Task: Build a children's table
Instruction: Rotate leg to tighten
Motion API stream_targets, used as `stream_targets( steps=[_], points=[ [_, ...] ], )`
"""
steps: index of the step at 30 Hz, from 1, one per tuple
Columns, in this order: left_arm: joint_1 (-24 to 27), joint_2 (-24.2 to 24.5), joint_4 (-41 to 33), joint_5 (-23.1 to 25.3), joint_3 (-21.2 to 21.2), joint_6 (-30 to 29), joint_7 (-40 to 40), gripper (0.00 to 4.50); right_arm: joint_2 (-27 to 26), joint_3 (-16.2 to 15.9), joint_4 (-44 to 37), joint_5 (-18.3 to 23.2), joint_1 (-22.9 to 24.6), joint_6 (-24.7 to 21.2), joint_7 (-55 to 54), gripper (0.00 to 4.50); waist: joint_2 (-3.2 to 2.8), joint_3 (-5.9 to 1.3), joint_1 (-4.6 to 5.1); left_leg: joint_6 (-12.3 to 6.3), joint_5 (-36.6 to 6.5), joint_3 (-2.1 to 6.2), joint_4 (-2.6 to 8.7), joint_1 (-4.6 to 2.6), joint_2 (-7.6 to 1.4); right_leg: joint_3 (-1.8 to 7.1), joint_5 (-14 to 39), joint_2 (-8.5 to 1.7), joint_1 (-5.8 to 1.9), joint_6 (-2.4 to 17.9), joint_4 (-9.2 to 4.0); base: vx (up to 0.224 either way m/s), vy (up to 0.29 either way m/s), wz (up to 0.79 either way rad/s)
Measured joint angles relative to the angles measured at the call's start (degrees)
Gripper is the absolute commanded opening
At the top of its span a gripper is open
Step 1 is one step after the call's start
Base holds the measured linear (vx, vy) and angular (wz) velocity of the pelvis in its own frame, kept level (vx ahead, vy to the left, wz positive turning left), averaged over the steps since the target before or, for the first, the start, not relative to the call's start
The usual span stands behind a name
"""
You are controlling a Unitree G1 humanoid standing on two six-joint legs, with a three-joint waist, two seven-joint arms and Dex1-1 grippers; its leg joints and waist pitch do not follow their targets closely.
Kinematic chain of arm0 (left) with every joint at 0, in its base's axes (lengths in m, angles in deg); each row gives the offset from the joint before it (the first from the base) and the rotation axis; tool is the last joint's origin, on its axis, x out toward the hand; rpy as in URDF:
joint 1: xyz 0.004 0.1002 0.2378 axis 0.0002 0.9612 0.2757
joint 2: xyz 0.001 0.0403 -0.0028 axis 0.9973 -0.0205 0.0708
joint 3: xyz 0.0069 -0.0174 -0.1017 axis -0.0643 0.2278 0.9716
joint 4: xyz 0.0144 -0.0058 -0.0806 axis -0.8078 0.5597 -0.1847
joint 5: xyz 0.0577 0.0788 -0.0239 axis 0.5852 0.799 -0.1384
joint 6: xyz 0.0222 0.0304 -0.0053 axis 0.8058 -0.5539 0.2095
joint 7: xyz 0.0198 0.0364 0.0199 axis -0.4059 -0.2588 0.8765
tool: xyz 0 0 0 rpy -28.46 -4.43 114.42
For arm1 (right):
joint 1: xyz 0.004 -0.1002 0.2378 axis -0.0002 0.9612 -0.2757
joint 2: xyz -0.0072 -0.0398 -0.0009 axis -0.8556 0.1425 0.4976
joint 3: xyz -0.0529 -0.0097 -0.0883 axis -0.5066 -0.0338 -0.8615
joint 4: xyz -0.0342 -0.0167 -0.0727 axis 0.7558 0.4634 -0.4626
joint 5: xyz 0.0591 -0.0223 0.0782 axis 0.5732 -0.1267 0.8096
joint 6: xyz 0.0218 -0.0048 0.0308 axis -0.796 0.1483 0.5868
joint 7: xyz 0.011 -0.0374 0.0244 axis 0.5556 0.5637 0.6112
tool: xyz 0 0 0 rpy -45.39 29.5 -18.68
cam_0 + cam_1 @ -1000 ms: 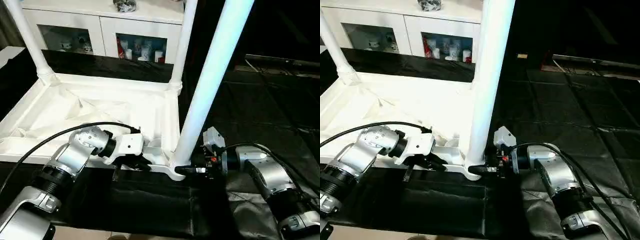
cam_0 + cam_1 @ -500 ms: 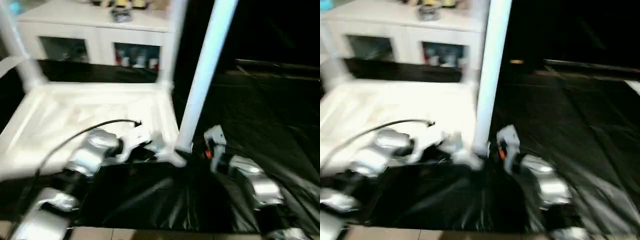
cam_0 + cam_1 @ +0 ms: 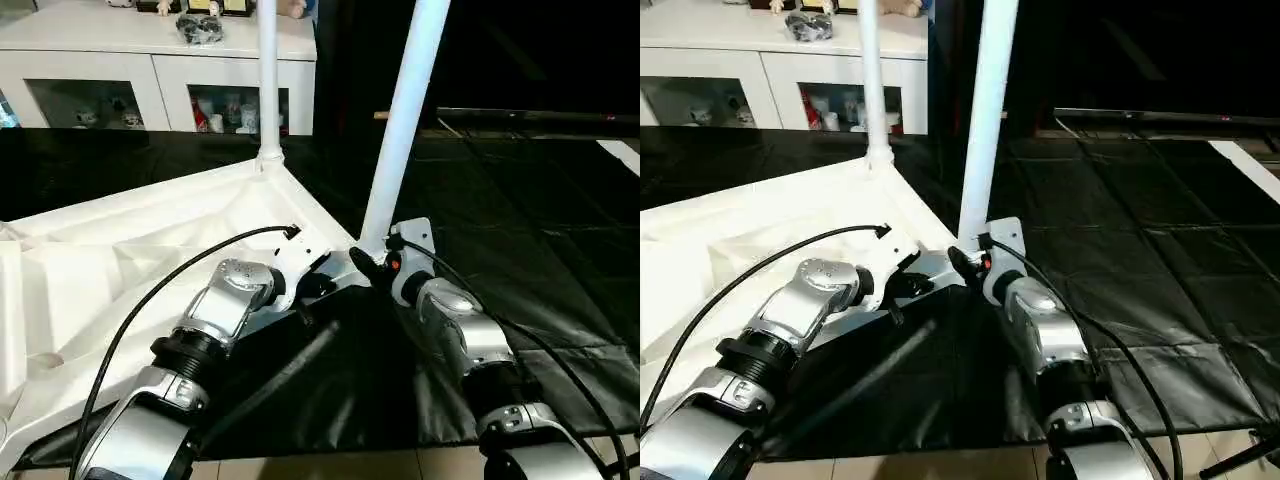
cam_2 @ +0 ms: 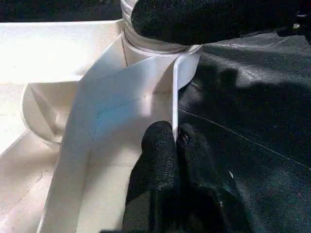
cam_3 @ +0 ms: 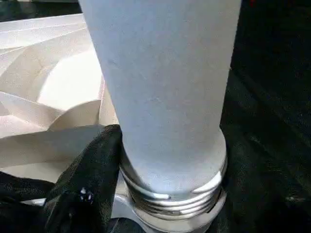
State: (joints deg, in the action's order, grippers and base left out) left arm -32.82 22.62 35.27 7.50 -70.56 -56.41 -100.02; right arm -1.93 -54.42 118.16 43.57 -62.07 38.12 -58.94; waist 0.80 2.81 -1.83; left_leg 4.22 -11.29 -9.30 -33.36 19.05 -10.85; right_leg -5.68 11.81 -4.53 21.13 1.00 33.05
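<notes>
The table top (image 3: 150,250) lies upside down on the black floor cover (image 3: 520,250), so keep it still with the left fingers (image 4: 160,160), pinched shut on its rim. The right fingers (image 5: 82,194) stand half open around the base of the near leg (image 3: 405,120); turn it straight until its exposed threads disappear into the corner socket (image 4: 146,53).

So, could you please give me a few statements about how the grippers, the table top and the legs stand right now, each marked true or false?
1. The left gripper pinches the thin rim of the table top. True.
2. The table top lies with its ribbed underside down. False: the ribbed underside faces up.
3. The right gripper is at the base of the near leg. True.
4. The near leg lies flat on the black sheet. False: it stands upright in a corner socket.
5. A second leg stands in the far corner socket. True.
6. The cabinet behind has solid wooden doors. False: its doors are glass, with small things inside.
</notes>
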Motion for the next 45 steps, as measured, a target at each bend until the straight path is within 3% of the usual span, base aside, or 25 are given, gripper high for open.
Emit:
stream_targets(
  steps=[4, 8, 10, 13, 20, 24, 30, 36, 42, 45],
  points=[
    [0.0, 0.6, 0.0, -0.1, -0.2, 0.9, 0.0, 0.0, -0.6, 0.0, 0.5, -0.1, -0.1, 0.7, 0.0, 3.8, 0.03, -0.02, -0.08, 0.0, 0.0, -0.23, 0.32, 0.01, -0.05, 0.06, -0.2, 0.0, 0.15, 0.3, 0.04, 0.0, 0.0, 0.0],
    [0.0, 2.3, -0.1, -0.1, -0.5, 2.5, -0.8, 0.0, -1.5, 0.0, 0.4, 0.1, 0.2, 1.2, 0.1, 4.01, -0.16, 0.0, -0.09, 0.01, 0.0, -0.34, 0.45, 0.03, -0.07, 0.12, -0.8, 0.01, 0.37, 0.3, 0.08, 0.0, 0.0, 0.0],
    [0.4, 3.5, -0.8, -0.2, -0.5, 3.2, -2.2, 0.0, -1.6, 0.0, -1.0, 0.3, 1.7, 1.5, 1.3, 4.34, -0.14, -0.01, -0.19, 0.02, 0.0, -0.37, 0.48, 0.07, -0.12, 0.13, -1.5, 0.02, 0.54, 0.4, 0.1, 0.0, 0.0, 0.0],
    [0.6, 5.1, -1.3, -0.6, -0.6, 4.7, -4.5, 0.0, -0.9, -0.1, -4.2, 1.7, 4.2, 1.7, 4.9, 4.49, -0.04, -0.04, -0.37, 0.05, 0.0, -0.42, 0.78, 0.15, -0.16, 0.13, -1.8, 0.08, 0.8, 0.3, 0.15, 0.0, 0.0, 0.0],
    [0.8, 9.1, -1.5, -1.4, -2.0, 10.2, -11.1, 0.0, 6.8, -1.6, -9.7, 4.3, 8.4, 0.9, 17.0, 4.49, 0.01, -0.04, -1.39, 0.15, 0.1, -0.47, 1.0, 0.8, -0.26, 0.11, -1.7, 0.2, 1.18, 0.4, 0.17, 0.0, 0.0, 0.0],
    [1.2, 11.7, -1.8, -1.8, -2.4, 14.0, -16.0, 0.0, 11.9, -2.9, -13.4, 5.2, 9.5, 0.3, 26.3, 4.49, 0.03, -0.05, -1.57, -0.34, 0.2, -0.59, 0.55, 1.36, -0.23, 0.25, -1.6, 0.11, 1.94, 0.5, 0.49, 0.013, 0.005, 0.0],
    [2.0, 15.8, -2.2, -2.8, -4.6, 19.8, -25.7, 0.0, 19.2, -6.8, -17.3, 6.0, 9.7, 0.3, 39.8, 4.49, 0.22, 0.0, -2.65, -0.34, 0.2, -0.6, 0.22, 1.29, -0.31, 0.26, -1.5, 0.09, 1.96, 0.5, 0.99, 0.0, 0.0, 0.0],
    [3.0, 17.9, -4.8, -3.6, -7.5, 22.3, -33.3, 0.0, 21.1, -10.1, -17.3, 5.7, 8.3, 1.4, 47.4, 4.49, 0.33, 0.03, -3.77, 0.04, 0.0, -1.03, 0.09, 1.1, -0.65, 0.26, -1.5, 0.09, 1.77, 0.5, 1.16, 0.0, 0.0, 0.0],
    [3.1, 18.2, -6.0, -3.7, -8.9, 23.8, -35.9, 0.0, 21.4, -13.5, -16.8, 5.5, 6.2, 2.0, 52.8, 4.49, 0.64, -0.05, -4.63, 0.04, 0.0, -1.4, -0.3, 1.16, -0.93, 0.26, -1.5, 0.09, 1.77, 0.5, 1.36, 0.0, 0.0, 0.0],
    [3.1, 18.2, -6.2, -3.7, -9.1, 24.2, -36.2, 0.0, 21.4, -13.9, -15.5, 5.5, 6.1, 2.4, 53.7, 4.2, 0.74, -0.05, -4.77, 0.04, 0.0, -1.52, -0.33, 1.17, -0.95, 0.29, -1.5, 0.06, 1.77, 0.5, 1.36, 0.0, 0.0, 0.0]
  ],
)
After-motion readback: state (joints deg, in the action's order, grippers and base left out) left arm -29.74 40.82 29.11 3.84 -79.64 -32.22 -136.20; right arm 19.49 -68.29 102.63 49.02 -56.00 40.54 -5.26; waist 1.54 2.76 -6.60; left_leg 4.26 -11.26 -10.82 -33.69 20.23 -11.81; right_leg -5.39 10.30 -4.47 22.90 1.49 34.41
